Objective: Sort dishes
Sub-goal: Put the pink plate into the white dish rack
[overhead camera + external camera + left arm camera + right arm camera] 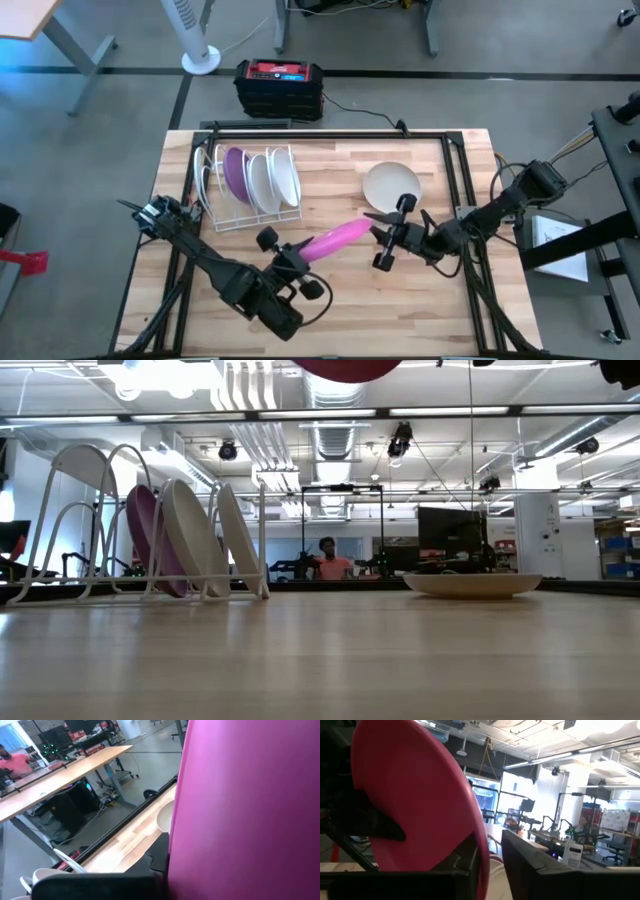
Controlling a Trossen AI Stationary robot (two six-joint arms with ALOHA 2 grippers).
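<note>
Above pale wooden table (330, 300) — round magenta plate (335, 238) held aloft, left gripper (290, 262) clamped on one edge, right gripper (388, 232) open around the opposite edge.

Smooth magenta plate (337, 238); pale wood-grain table (400, 310); white wire rack (245, 215).

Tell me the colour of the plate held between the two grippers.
Magenta plate, clearest in the high view.
</note>
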